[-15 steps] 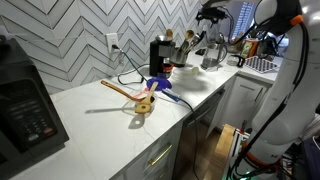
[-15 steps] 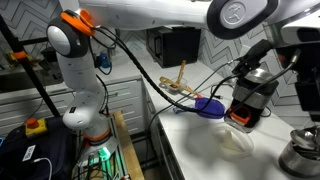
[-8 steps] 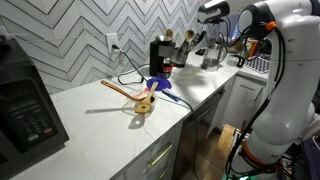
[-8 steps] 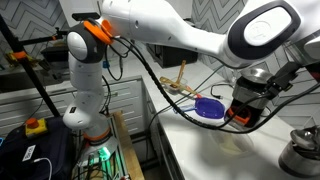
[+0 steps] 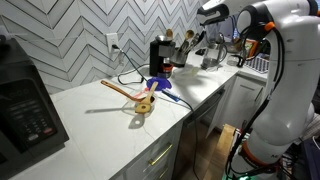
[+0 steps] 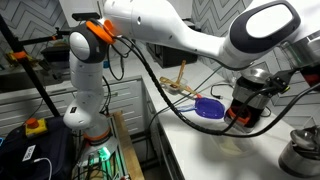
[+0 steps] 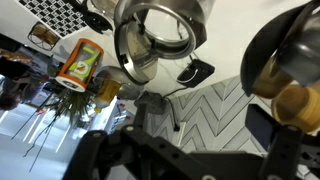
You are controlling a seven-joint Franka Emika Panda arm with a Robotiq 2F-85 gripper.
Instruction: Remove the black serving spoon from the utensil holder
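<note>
Your gripper [image 7: 190, 152], fingers apparently spread and empty, hung high over the counter, to one side of the utensil holder [image 5: 186, 55], where the black serving spoon [image 7: 283, 48] stood roughly upright, head uppermost, beside the jaws rather than between them.

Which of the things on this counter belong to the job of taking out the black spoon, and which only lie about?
For the job:
black serving spoon (probably this dark round head)
utensil holder
gripper

Lying about:
wooden spoon
blue-handled utensil
coffee machine
steel kettle
microwave
</note>
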